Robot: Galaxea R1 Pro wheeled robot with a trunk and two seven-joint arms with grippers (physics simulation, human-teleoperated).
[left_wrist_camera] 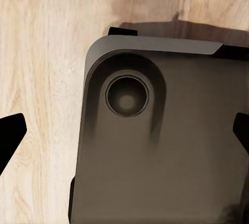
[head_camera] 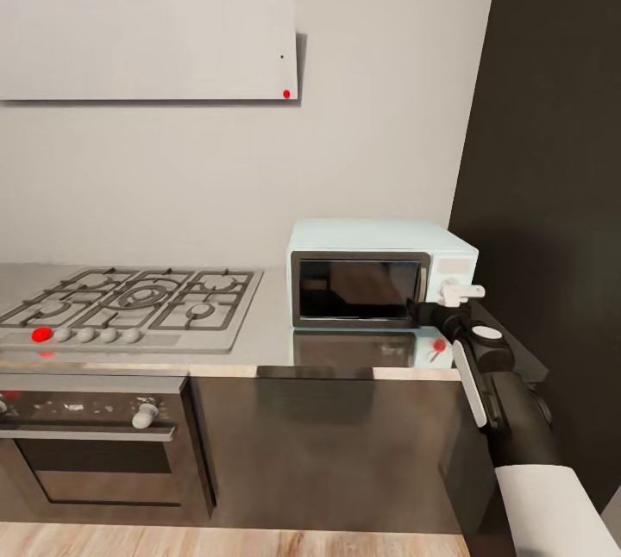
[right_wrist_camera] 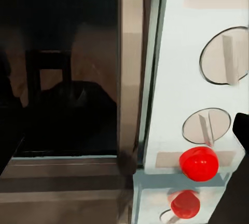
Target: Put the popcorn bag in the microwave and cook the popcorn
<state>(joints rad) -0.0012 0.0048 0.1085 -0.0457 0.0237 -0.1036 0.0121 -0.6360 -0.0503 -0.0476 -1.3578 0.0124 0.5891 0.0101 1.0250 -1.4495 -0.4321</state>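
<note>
On the countertop (head_camera: 267, 341), right of the gas hob (head_camera: 129, 307), the closed microwave (head_camera: 379, 272) is set. The right gripper (head_camera: 431, 311) is held against its door edge; jaw opening cannot be told.

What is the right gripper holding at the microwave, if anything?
Nothing: the right gripper hangs open before the pale mint-blue boxy microwave, near its steel-framed door's edge.

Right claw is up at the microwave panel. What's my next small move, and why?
Probably ease the right claw forward onto the red round button under the two white knobs. The microwave door looks shut and the claw already hovers beside that panel; whether the sack is inside, the dark glass hides.
</note>
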